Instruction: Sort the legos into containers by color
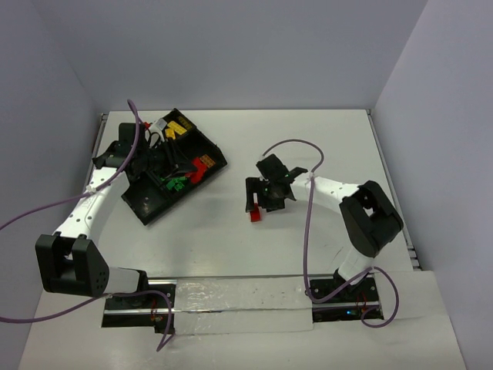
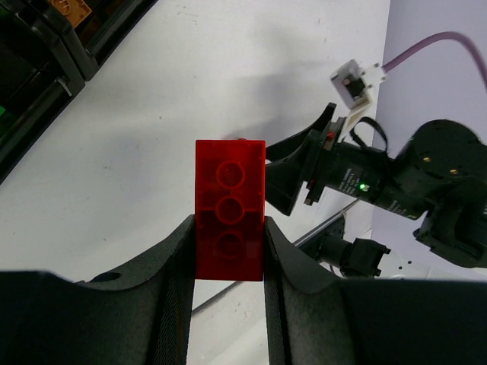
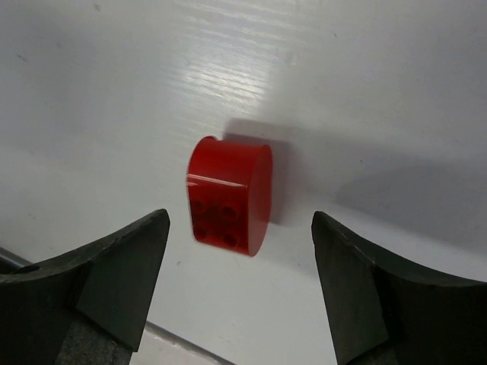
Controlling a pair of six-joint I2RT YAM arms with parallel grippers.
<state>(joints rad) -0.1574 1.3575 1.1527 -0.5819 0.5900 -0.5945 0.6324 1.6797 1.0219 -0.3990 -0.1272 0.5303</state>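
The black divided tray (image 1: 150,202) lies at the far left of the table. Yellow bricks (image 1: 182,128) and green bricks (image 1: 176,184) lie in its compartments. My left gripper (image 1: 191,171) hangs over the tray's right side, shut on a red brick with three studs (image 2: 230,209); that brick also shows in the top view (image 1: 203,166). My right gripper (image 1: 260,205) is open over mid-table. A red brick with a rounded end (image 3: 228,195) lies on the table between its spread fingers (image 3: 129,258), touching neither; it also shows in the top view (image 1: 255,215).
In the left wrist view the tray's edge (image 2: 46,61) holds an orange brick (image 2: 71,7), and the right arm (image 2: 403,186) stands beyond. Purple cables loop from both arms. A white strip (image 1: 239,304) covers the near edge between the bases.
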